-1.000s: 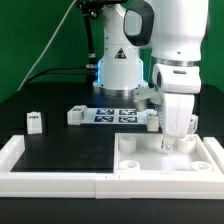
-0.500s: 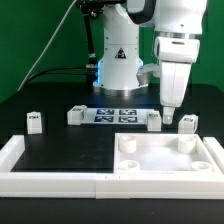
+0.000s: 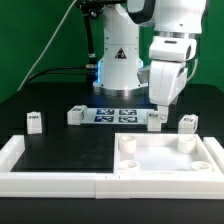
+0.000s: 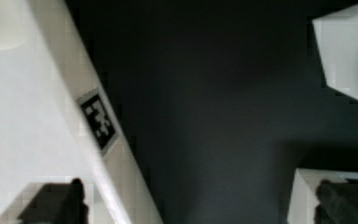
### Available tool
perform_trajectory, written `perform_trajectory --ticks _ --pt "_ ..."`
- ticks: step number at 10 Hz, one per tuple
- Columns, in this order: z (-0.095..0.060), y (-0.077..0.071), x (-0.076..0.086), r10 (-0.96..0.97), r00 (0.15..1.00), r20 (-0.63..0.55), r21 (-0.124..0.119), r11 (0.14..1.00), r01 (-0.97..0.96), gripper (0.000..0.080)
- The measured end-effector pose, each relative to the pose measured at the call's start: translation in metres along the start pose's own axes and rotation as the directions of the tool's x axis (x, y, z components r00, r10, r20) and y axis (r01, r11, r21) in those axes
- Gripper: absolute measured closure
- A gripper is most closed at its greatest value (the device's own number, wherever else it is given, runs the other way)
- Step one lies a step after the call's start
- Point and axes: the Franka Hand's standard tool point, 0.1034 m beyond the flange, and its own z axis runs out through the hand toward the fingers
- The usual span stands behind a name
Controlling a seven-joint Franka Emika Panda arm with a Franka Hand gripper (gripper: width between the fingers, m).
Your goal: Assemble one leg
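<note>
Up and over since a second ago: your gripper (image 3: 158, 103) was low at the tabletop (image 3: 165, 158), had lifted clear by half a second ago, and now hangs tilted.

Jaws: apart, nothing between them. In the wrist view both fingertips (image 4: 51, 203) sit at opposite edges with dark table between.

Leg (image 3: 153, 120): upright on the table, just under the jaws, not touched. It is between the marker board (image 3: 115, 115) and the second leg (image 3: 188, 123), which stands off to the jaws' side, toward the exterior view's right.

Third leg (image 3: 74, 115) and fourth leg (image 3: 34, 122): well away from the jaws, toward the exterior view's left.

Wrist view: tagged white piece (image 4: 34, 110) runs up past one fingertip; white block (image 4: 348, 60) lies ahead of the other. You cannot tell which parts these are.
</note>
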Motion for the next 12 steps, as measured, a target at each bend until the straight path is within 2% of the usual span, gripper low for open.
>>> perform_trajectory --ticks 2,4,6,8,9,11,12 --pt "0.0 -0.002 0.003 0.269 0.963 -0.011 0.012 0.963 -0.269 0.015" --pt "0.0 -0.015 0.012 0.534 0.845 -0.021 0.033 0.846 -0.533 0.015" --pt "0.0 -0.026 0.025 0.725 0.689 -0.01 0.055 0.688 -0.724 0.015" --pt "0.0 -0.033 0.036 0.892 0.451 0.015 0.082 0.449 -0.89 0.015" --pt "0.0 -0.036 0.039 0.919 0.393 0.022 0.087 0.39 -0.917 0.015" --pt "0.001 -0.036 0.038 0.992 0.112 0.053 0.106 0.106 -0.989 0.015" --pt "0.001 -0.037 0.039 0.996 0.073 0.058 0.107 0.067 -0.992 0.015"
